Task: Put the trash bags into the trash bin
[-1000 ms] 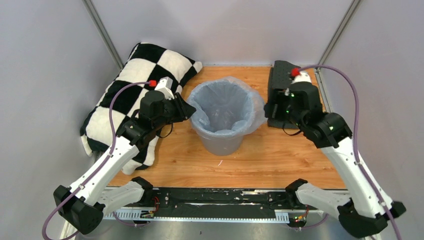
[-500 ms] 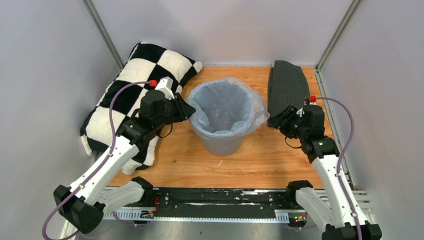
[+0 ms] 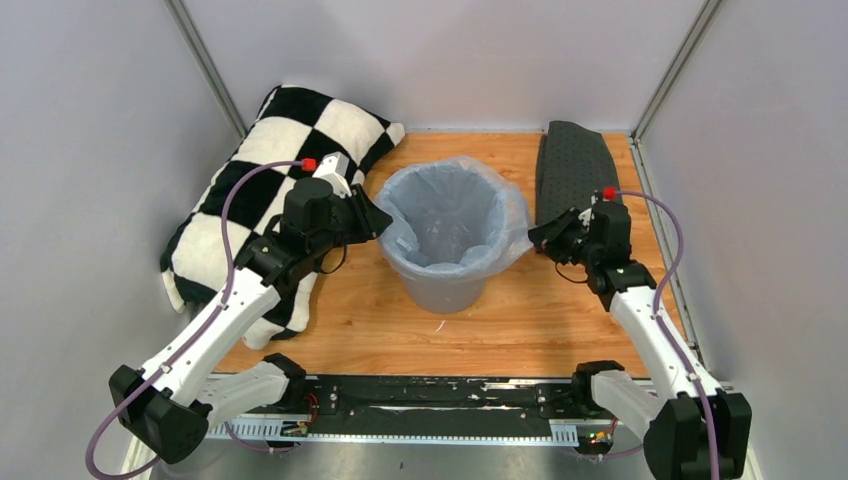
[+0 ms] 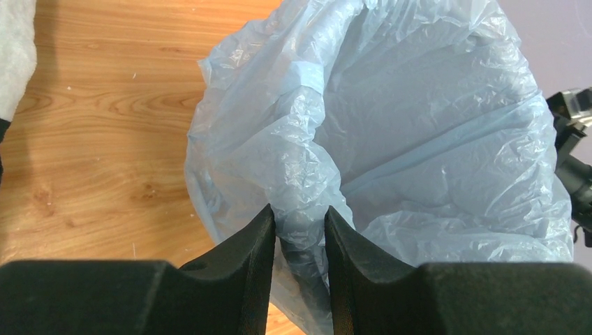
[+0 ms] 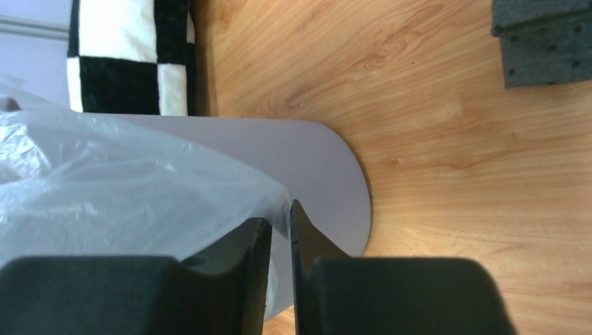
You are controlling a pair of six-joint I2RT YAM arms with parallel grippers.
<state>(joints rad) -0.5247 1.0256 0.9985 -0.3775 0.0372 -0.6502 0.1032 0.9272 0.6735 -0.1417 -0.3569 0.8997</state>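
Pinching trash bag (image 5: pixel 126 188) edge, R tool (image 5: pixel 279 213) has moved in to bin (image 5: pixel 307 160) rim.

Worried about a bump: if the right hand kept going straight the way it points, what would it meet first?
The trash bag: its edge sits right at the fingertips of the right hand. Just behind it, probably the trash bin wall.

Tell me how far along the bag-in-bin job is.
Done: the trash bag sits inside the trash bin, its edge draped over the rim. In hand: the left gripper pinches its left edge; the right gripper appears clamped on the right edge. Left: probably settling it and letting go.
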